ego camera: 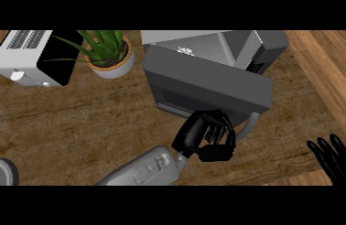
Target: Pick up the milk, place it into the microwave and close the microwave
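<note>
We log: left robot hand [206, 139] released, fingers against the half-open microwave door [209, 84] just ahead | right robot hand [331, 153] open, resting farther right.

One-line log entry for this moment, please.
microwave door: open, swung out | left hand: at door's near edge | right hand: open, resting at view's right edge | milk: not made out

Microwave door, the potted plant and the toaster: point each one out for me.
microwave door [209, 84]: head view, on its flat grey outer face.
potted plant [116, 71]: head view, on the pot's front wall.
toaster [20, 59]: head view, on its pale top, below the slots.
</note>
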Robot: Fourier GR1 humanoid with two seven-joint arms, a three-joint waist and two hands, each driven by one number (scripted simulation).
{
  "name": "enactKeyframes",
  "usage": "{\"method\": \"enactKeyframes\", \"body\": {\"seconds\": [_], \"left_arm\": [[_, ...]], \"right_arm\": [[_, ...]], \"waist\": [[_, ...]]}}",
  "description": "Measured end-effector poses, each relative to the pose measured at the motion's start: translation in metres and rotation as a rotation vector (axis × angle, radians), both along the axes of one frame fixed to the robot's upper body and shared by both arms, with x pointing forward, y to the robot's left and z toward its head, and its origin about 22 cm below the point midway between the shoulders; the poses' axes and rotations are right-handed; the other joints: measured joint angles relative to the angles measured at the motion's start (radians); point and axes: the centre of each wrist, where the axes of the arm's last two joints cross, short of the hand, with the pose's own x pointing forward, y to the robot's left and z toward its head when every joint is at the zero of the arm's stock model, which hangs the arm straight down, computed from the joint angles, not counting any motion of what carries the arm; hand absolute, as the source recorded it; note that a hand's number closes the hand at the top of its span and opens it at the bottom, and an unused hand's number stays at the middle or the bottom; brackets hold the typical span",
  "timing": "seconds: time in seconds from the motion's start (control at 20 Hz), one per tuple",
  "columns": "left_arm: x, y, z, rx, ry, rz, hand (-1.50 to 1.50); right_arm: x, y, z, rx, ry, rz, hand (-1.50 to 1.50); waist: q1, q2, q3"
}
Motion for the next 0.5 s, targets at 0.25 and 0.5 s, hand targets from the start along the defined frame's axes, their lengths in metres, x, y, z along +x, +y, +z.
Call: {"method": "enactKeyframes", "body": {"seconds": [0.25,0.5], "left_arm": [[0.023,-0.004,0.015,-0.021,-0.014,0.067,1.5],[0.042,-0.004,0.024,-0.046,0.005,0.107,1.5]], "right_arm": [[-0.001,0.004,0.01,0.001,0.004,0.011,-1.5],[0.0,0.004,0.02,-0.004,0.0,0.014,-1.5]], "waist": [[-0.02,0.009,0.001],[-0.039,0.021,0.001]]}}
